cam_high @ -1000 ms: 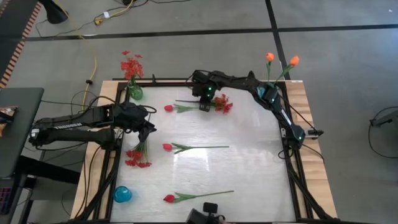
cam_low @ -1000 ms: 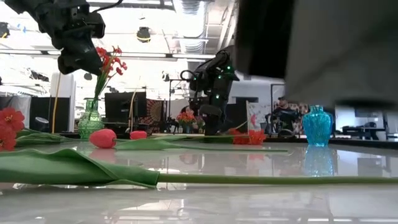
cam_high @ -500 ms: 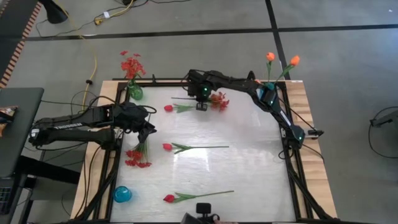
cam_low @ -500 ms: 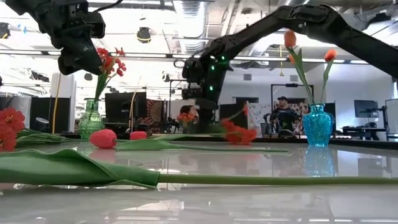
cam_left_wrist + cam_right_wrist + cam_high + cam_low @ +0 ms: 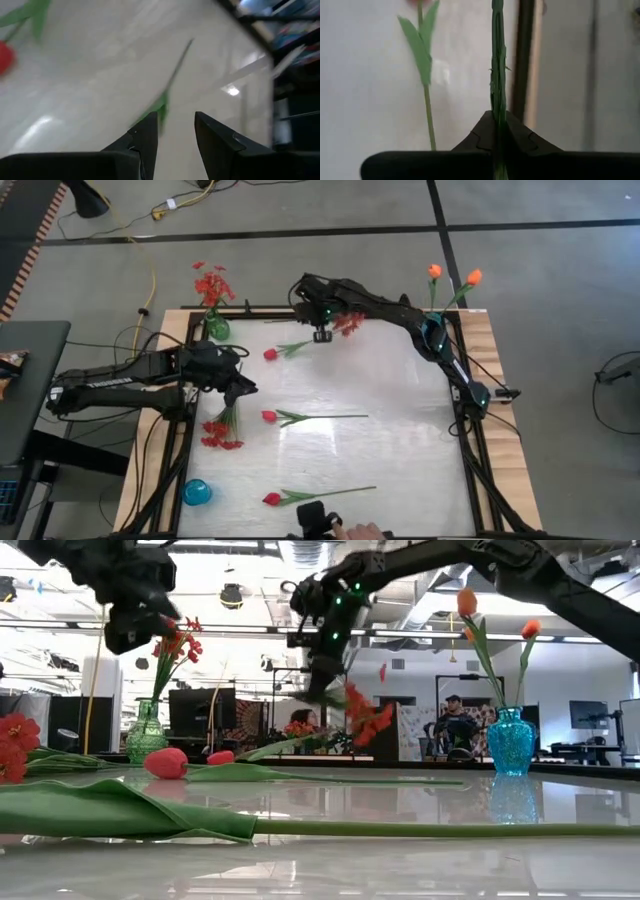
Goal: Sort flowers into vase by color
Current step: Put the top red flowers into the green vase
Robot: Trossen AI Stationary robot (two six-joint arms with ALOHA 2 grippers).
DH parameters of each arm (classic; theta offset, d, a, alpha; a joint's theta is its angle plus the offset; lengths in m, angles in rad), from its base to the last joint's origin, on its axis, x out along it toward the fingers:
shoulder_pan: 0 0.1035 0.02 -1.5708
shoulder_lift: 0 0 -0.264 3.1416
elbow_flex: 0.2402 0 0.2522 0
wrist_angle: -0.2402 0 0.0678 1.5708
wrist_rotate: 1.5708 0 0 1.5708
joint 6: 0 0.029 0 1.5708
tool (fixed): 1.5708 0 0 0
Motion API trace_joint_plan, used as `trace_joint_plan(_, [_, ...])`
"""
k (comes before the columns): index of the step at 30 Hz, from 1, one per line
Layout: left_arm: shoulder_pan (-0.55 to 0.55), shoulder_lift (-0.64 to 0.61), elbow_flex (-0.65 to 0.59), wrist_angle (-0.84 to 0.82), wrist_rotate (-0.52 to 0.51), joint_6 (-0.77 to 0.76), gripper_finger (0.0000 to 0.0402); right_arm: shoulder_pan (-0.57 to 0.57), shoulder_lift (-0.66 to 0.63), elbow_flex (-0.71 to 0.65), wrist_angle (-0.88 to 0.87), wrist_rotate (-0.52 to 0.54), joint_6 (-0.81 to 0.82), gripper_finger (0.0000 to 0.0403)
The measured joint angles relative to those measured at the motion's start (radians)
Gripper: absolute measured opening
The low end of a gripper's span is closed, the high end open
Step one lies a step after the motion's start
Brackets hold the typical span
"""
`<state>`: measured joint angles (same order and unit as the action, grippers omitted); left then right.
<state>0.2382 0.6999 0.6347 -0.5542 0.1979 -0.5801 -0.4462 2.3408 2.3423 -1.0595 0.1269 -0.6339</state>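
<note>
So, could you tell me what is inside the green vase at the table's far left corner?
The green vase holds one red spray, its stem standing up out of the neck. Whether it holds anything else, such as water, cannot be seen from these views.

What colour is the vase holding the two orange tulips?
Blue-teal glass vase, clearest in the low view.

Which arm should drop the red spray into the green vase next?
Right. Its gripper is already shut on the red spray by the stem, lifted off the table near the green vase. The left gripper is open, empty and lower down the table.
</note>
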Motion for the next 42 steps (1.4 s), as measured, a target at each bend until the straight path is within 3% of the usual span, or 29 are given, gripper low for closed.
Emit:
trace_joint_plan(6, [0.0,0.0,0.0,0.17,0.148,-0.16,0.0116,0.029,-0.054,-0.001,0.054,0.212,-0.215,0.0042])
trace_joint_plan(14, [0.0,0.0,0.032,0.376,0.297,-0.295,0.0116,0.05,-0.122,-0.001,0.15,0.244,-0.445,0.0041])
trace_joint_plan(19, [0.0,0.0,0.091,0.358,0.288,-0.234,0.0116,0.092,-0.165,-0.001,0.162,0.25,-0.447,0.004])
trace_joint_plan(25, [0.0,0.0,0.189,0.386,0.269,-0.265,0.0116,0.143,-0.195,-0.001,0.168,0.344,-0.554,0.004])
trace_joint_plan(32, [0.016,0.009,0.392,0.377,0.16,-0.329,0.0116,0.177,-0.205,-0.001,0.184,0.406,-0.684,0.004])
trace_joint_plan(42, [0.134,0.216,0.74,0.058,0.131,-0.19,0.0116,0.257,-0.205,-0.001,0.37,0.405,-0.883,0.004])
